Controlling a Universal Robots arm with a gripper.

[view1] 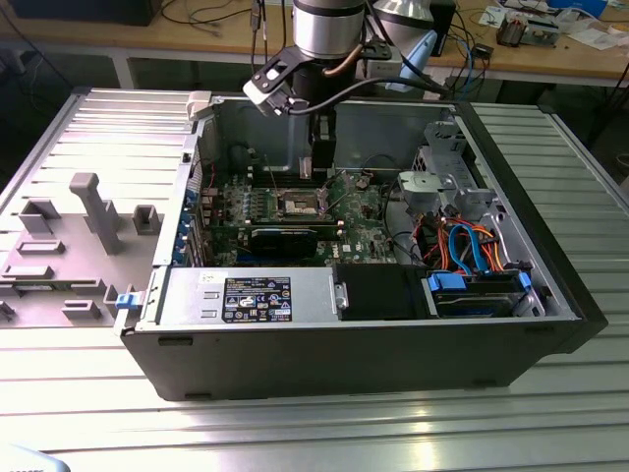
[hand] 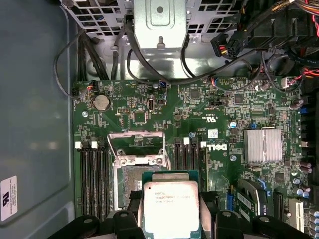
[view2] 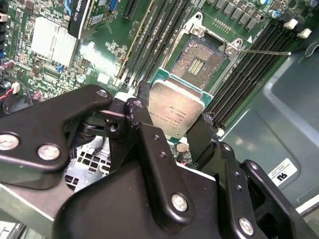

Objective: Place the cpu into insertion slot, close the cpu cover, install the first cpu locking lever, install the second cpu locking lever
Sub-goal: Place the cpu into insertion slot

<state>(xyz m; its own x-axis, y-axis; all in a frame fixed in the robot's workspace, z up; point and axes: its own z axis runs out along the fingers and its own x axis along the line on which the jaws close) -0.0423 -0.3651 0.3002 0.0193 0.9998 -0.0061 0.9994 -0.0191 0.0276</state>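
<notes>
The black two-fingered gripper [view2: 172, 119] is pinching the small flat square cpu with its dull silver-grey metal top [view2: 177, 107] by two opposite edges. It holds the chip just beside the small square insertion slot with a silver rim and tan-gold centre [view2: 200, 59], whose thin silvery windowed cpu cover [hand: 135, 143] stands swung open. To me the chip looks offset from the slot, so lowered skewed, a corner could catch the rim or crush the fine contacts.
</notes>
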